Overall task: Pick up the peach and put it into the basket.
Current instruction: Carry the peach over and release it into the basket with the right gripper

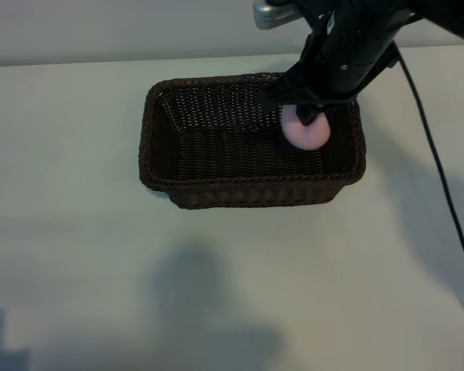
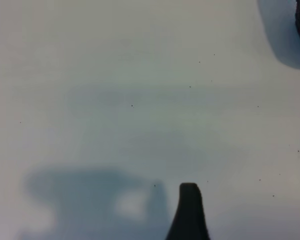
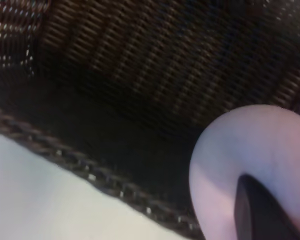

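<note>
Peach held over the basket's right end

The right gripper point(image 1: 309, 116) is clenched on the peach point(image 1: 307, 131), above the basket point(image 1: 247, 189) near its right wall, clear of the rim. The left gripper point(image 2: 189, 210), jaws spread and empty, hangs over the bare pale table point(image 1: 77, 255) away from the basket. Only shadows lie around.

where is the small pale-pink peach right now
In the exterior view, the small pale-pink peach sits in the right gripper, over the right end of the dark-brown woven wicker basket.
</note>
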Action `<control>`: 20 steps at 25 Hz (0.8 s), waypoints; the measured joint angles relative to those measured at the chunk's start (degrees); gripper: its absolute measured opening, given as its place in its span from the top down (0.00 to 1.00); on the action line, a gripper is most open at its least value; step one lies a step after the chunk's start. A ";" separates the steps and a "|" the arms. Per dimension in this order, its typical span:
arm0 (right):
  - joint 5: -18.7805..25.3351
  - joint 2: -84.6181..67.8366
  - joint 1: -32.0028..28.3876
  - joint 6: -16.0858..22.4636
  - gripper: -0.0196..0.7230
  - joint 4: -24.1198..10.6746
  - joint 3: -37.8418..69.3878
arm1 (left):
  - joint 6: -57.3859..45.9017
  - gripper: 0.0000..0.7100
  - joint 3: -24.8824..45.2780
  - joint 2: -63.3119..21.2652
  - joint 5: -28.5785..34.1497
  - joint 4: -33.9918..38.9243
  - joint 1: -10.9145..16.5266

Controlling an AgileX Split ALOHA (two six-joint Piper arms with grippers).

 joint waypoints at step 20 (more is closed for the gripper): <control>-10.84 8.19 1.15 -4.52 0.72 4.16 -0.60 | 0.00 0.17 0.00 0.00 0.00 0.00 0.00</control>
